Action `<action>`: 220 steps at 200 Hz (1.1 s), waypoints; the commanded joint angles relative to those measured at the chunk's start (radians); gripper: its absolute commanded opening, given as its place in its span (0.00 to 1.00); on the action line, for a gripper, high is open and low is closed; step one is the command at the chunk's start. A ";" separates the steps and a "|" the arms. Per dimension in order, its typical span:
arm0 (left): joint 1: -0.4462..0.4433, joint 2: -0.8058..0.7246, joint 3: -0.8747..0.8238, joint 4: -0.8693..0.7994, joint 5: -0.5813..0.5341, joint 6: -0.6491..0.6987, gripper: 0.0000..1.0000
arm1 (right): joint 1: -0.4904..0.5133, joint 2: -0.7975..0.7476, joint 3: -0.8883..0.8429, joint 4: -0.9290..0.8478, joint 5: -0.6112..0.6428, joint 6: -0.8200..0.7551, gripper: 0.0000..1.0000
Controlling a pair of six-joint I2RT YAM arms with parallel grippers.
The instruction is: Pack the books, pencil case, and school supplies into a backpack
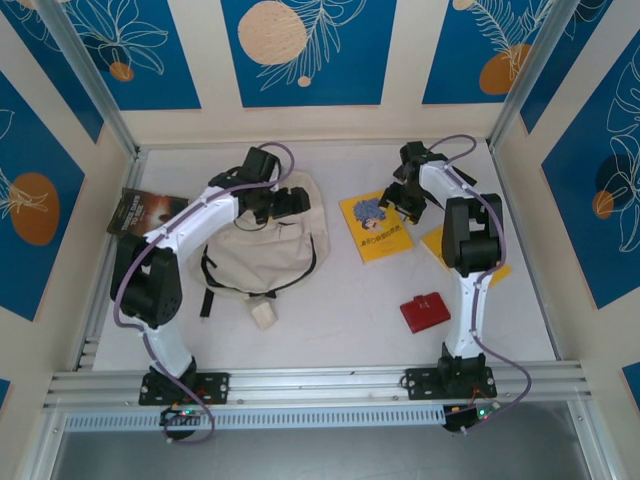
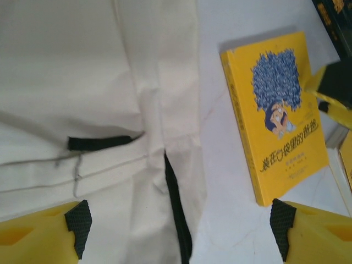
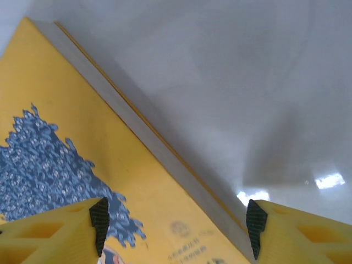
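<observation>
Top view, left to right. A dark brown book (image 1: 148, 210) lies at 9 o'clock on the white table (image 1: 340, 300), partly covered by the left arm; its pale cover lettering is too small to read.

The backpack (image 1: 250, 262), cream-white and slack with black straps (image 1: 205, 285), lies flat left of centre. A small cream piece (image 1: 263, 315) lies at its 6 o'clock edge. The left gripper (image 1: 285, 200) hangs over the backpack's 12 o'clock end. In the left wrist view its jaws stand wide apart above the fabric and a black strap, gripping nothing.

The yellow book (image 1: 375, 227) lies at the backpack's 3 o'clock, apart from it. Its cover carries a blue cartoon and a line of black Chinese characters.

The right gripper (image 1: 402, 200) hovers at this book's 1 o'clock corner. In the right wrist view its jaws are parted over the grey page edge, gripping nothing.

A second yellow flat item (image 1: 437, 243) lies under the right arm, and a red case (image 1: 425, 312) lies at 5 o'clock.
</observation>
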 commanded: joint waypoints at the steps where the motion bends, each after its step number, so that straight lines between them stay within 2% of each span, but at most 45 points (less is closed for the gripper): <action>1: -0.051 -0.018 0.002 -0.036 -0.040 -0.044 0.85 | 0.006 0.029 0.050 -0.061 -0.064 -0.072 0.65; 31: -0.106 0.014 0.015 -0.029 -0.073 -0.094 0.80 | 0.025 0.033 0.029 -0.086 -0.069 -0.094 0.50; 56: -0.151 0.053 0.034 -0.027 -0.082 -0.117 0.76 | 0.071 -0.002 -0.032 -0.103 -0.027 -0.099 0.44; 72: -0.174 0.075 0.041 -0.027 -0.092 -0.132 0.72 | 0.114 -0.045 -0.097 -0.103 0.016 -0.086 0.43; 95: -0.198 0.103 0.035 -0.020 -0.103 -0.144 0.64 | 0.174 -0.108 -0.207 -0.092 0.014 -0.035 0.42; 133: -0.218 0.152 0.026 -0.007 -0.096 -0.158 0.52 | 0.254 -0.267 -0.426 -0.015 -0.130 0.014 0.41; 176: -0.224 0.220 0.087 -0.038 -0.050 -0.104 0.45 | 0.225 -0.375 -0.514 0.046 -0.206 0.027 0.40; 220: -0.230 0.321 0.181 -0.091 -0.050 -0.047 0.44 | 0.159 -0.393 -0.559 0.102 -0.285 0.070 0.44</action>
